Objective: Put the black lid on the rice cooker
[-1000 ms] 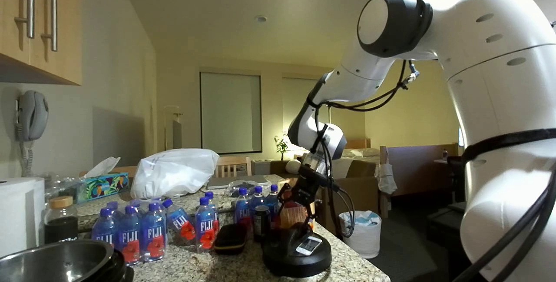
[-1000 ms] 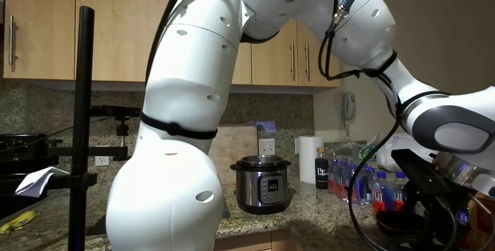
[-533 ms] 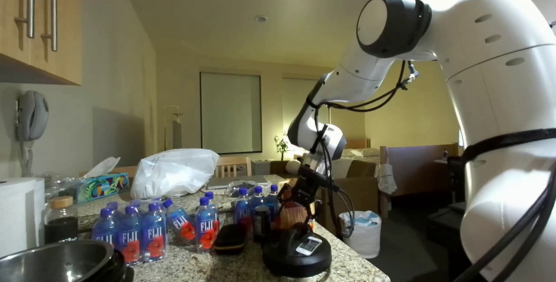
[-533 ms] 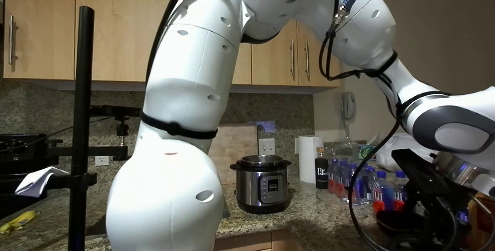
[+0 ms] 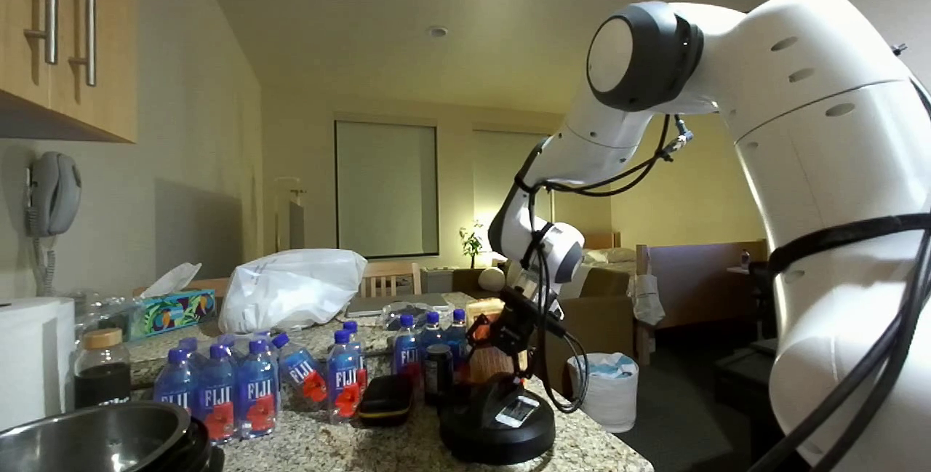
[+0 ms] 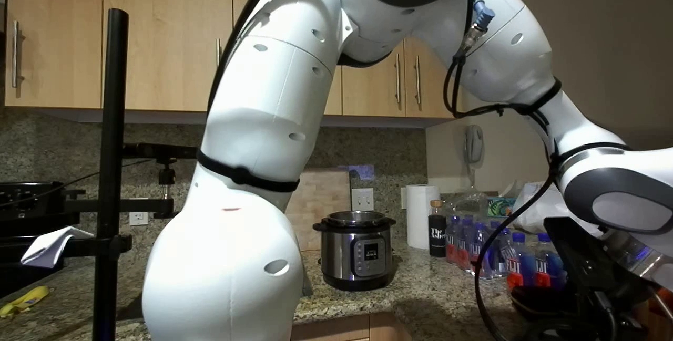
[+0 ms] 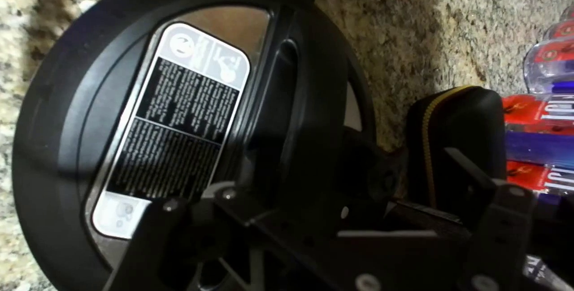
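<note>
A speckled stone counter (image 5: 349, 450) carries a crowd of water bottles (image 5: 258, 388), and on it, near the edge, lies the black lid (image 5: 480, 427). My arm (image 5: 814, 145) has just dipped a little, bringing the gripper (image 5: 496, 364) lower over that lid, which has stayed put. The jaws stand apart, not closed on anything; whether they touch the raised handle (image 7: 311, 84), I can't tell from here. The rice cooker (image 6: 344, 251) sits uncovered, well apart from the lid. So I read this as lining up for the grasp, with lifting, carrying and seating to come.
</note>
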